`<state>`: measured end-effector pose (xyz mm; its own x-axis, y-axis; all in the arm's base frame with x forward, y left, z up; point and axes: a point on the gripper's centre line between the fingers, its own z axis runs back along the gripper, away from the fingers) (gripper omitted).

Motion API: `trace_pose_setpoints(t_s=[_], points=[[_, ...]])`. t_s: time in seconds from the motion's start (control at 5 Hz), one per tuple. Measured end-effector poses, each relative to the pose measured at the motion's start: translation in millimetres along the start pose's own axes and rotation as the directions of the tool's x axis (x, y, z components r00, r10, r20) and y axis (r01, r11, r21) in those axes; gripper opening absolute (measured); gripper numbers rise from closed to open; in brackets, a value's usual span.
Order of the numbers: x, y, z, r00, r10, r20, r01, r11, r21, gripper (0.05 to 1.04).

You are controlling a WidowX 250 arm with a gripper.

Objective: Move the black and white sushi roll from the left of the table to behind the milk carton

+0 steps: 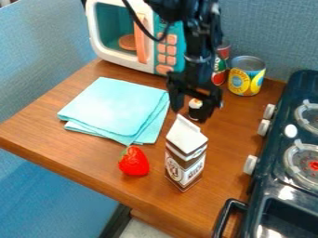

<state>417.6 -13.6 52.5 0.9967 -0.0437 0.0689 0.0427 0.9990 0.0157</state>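
Gripper [191, 112] — fingers apart | white-topped item [195, 105] nearest | carton [186, 156] — printed label

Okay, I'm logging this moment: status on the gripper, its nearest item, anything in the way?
Gripper open at small white-topped item; grip unconfirmed. Milk carton upright on near side, might crowd it. Yellow-labelled can behind.

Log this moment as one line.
gripper: open, at small white-topped item | milk carton: upright | strawberry: beside carton | cloth: folded

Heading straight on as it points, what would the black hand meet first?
Likely the small white-topped dark object between the fingers of the hand; depth is unclear, so they might reach the brown wooden counter first.
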Motion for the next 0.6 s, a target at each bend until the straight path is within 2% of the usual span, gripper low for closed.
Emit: trace_pose_setpoints(t_s=[0.4,0.6], points=[[-51.3,30.4,32.6,0.998,0.043,-0.037,-0.040,0.996,0.074,0.997],[-71.0,40.1,42.3,0.996,0.030,-0.085,-0.025,0.998,0.064,0.997]])
